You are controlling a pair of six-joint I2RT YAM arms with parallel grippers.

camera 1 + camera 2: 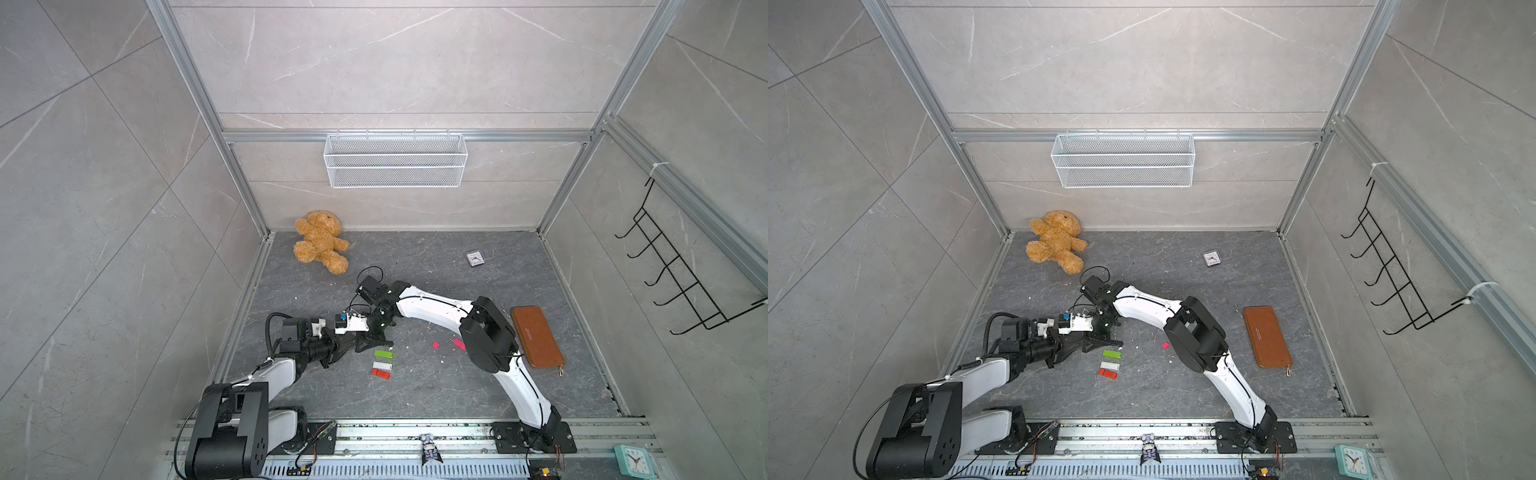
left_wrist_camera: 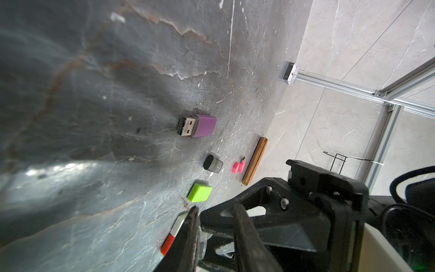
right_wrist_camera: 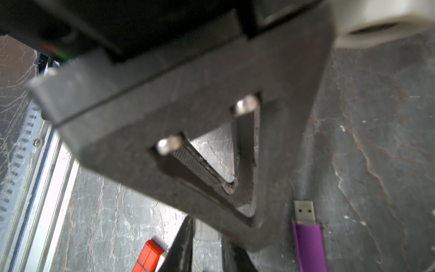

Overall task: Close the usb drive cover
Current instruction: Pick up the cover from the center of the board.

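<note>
A purple usb drive [image 2: 204,126] [image 3: 308,245] lies flat on the dark floor with its metal plug bare. A clear cover [image 3: 207,232] [image 2: 204,235] sits between the fingers of my right gripper [image 3: 207,233], which is shut on it. My left gripper [image 2: 215,207] reaches in from the side and stands around the same cover. The cover presses on one left finger [image 2: 193,233]; the right gripper's black tip hides its other side. In both top views the two grippers [image 1: 365,338] [image 1: 1096,338] meet low over the floor, just behind the row of drives.
Green [image 1: 383,354], white [image 1: 382,365] and red [image 1: 380,373] drives lie in a row beside the grippers. A small grey and black piece [image 2: 213,163] and pink pieces [image 1: 435,345] lie further right, before a brown wallet [image 1: 537,336]. A teddy bear [image 1: 321,241] sits at the back left.
</note>
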